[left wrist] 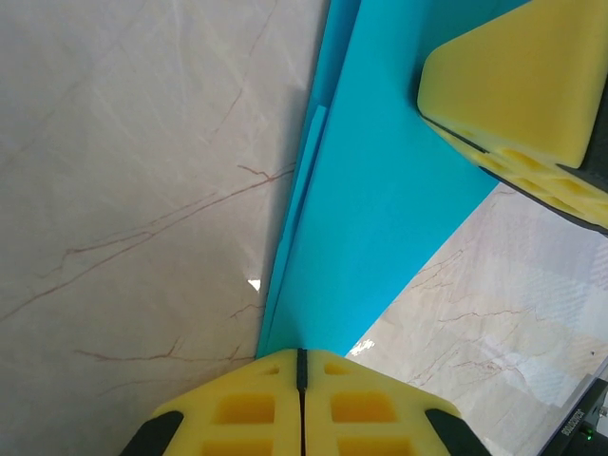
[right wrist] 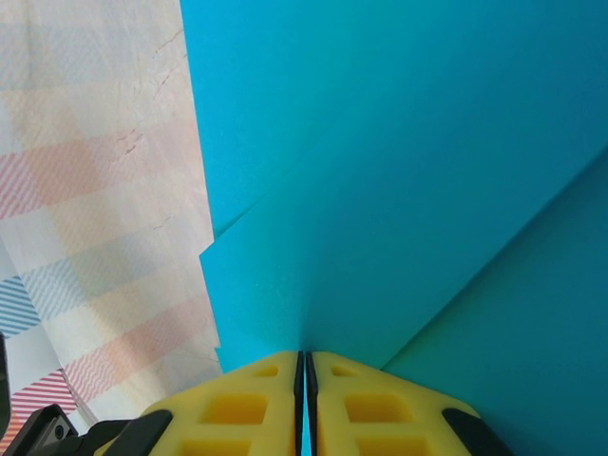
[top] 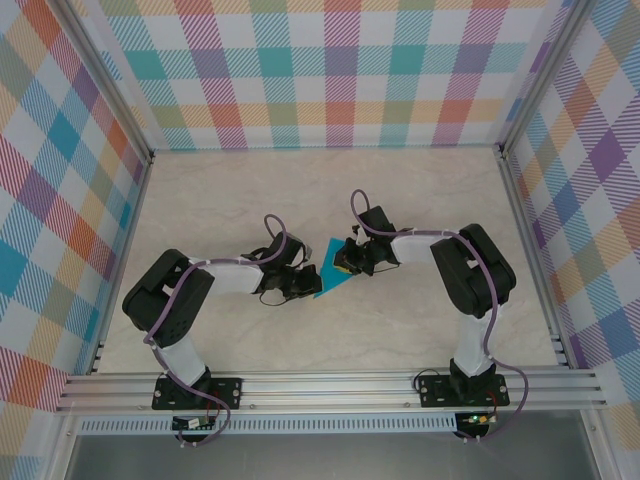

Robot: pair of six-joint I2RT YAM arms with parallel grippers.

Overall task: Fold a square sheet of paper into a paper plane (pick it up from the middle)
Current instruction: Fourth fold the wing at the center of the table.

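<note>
The teal-blue paper plane point(top: 328, 268) is a narrow, pointed, layered fold held between both arms just above the table's middle. My left gripper point(top: 306, 277) is shut on its near lower end; in the left wrist view the paper plane point(left wrist: 380, 190) runs up and away from my closed left gripper point(left wrist: 302, 357). My right gripper point(top: 346, 262) is shut on the upper right part. The right wrist view has the paper plane point(right wrist: 399, 171) spreading out from my closed right gripper point(right wrist: 304, 357), with stacked layer edges on its left. The right gripper's yellow fingers point(left wrist: 518, 85) rest against the paper.
The beige marble-patterned table point(top: 300, 190) lies beneath. Checked walls point(top: 330, 70) close in the back and both sides. An aluminium rail point(top: 330, 385) carrying the arm bases runs along the near edge.
</note>
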